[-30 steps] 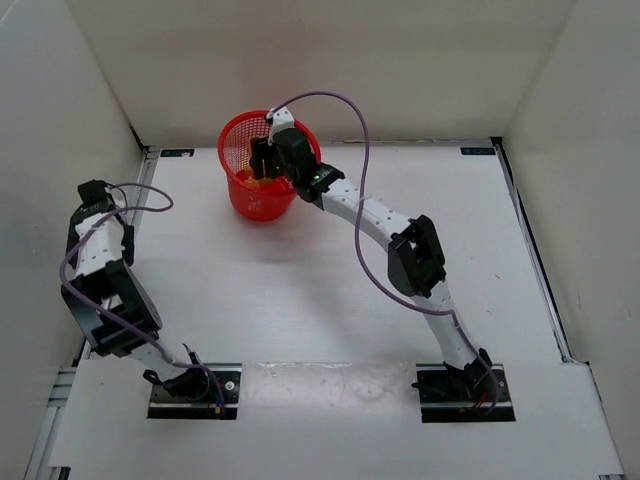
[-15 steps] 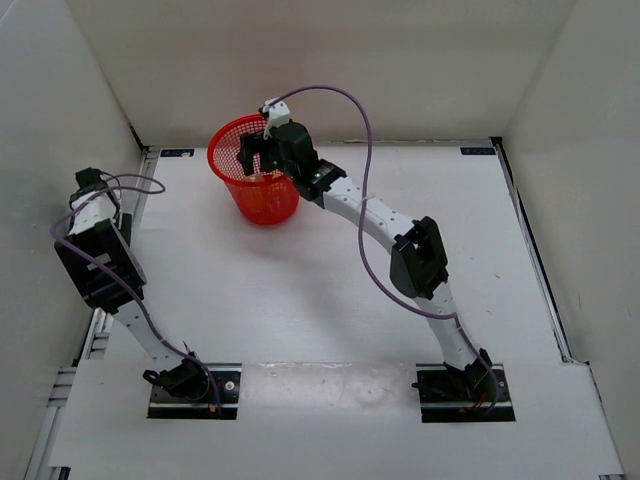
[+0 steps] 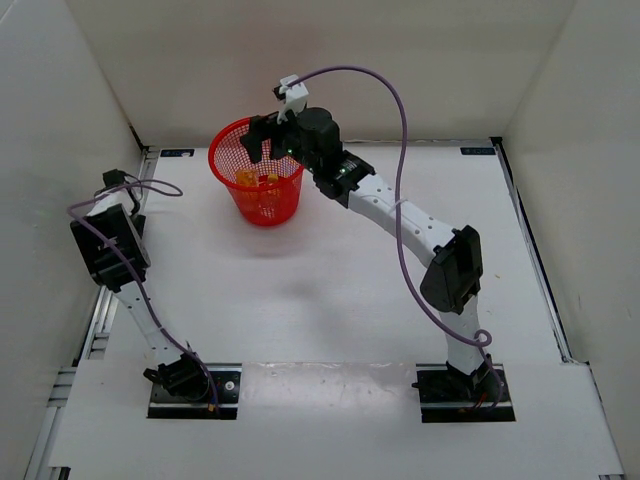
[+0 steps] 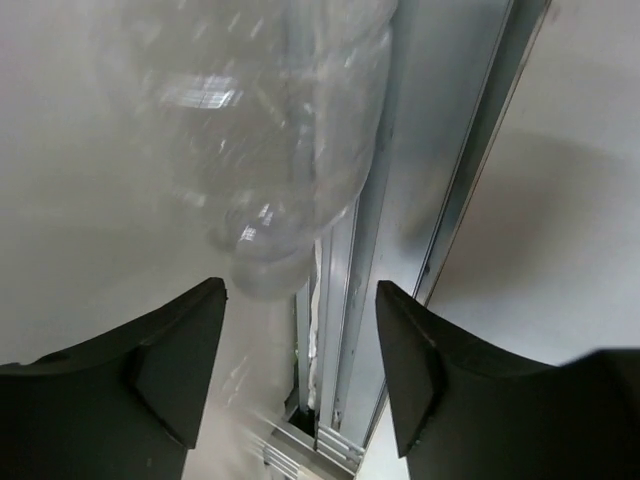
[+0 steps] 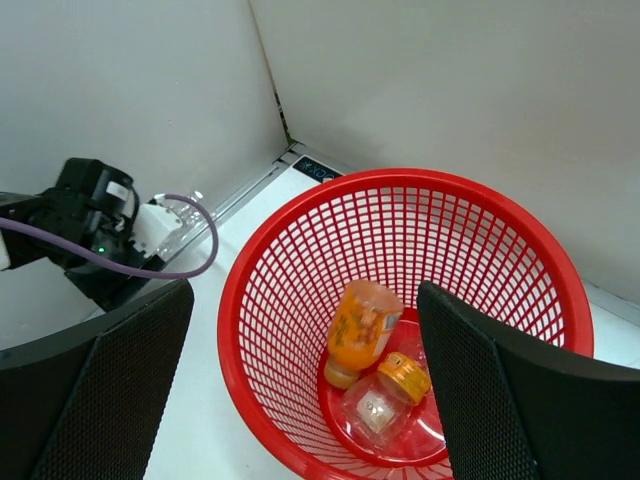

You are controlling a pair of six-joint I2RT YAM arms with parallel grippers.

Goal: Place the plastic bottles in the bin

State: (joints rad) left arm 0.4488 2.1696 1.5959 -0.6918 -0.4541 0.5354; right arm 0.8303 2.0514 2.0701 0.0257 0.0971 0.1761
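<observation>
The red mesh bin (image 3: 262, 206) stands at the far middle-left of the table. In the right wrist view the bin (image 5: 300, 290) holds two bottles: an orange bottle (image 5: 362, 322) leaning cap-down and a clearer one (image 5: 383, 402) with an orange-yellow end, lying on the bottom. My right gripper (image 3: 265, 150) hovers open and empty over the bin's rim, as the right wrist view (image 5: 300, 400) also shows. A clear bottle (image 4: 270, 150), blurred, lies against the left wall just ahead of my open left gripper (image 4: 300, 350), apart from both fingers. My left gripper (image 3: 118, 185) is at the table's far left edge.
A metal rail (image 4: 470, 170) runs along the table's left edge beside the clear bottle, with the white wall (image 4: 80, 200) close behind it. White walls enclose the back and both sides. The left arm (image 5: 90, 215) and its purple cable lie left of the bin.
My right gripper has risen from inside the bin to above its rim. My left arm has lowered its gripper toward the table.
</observation>
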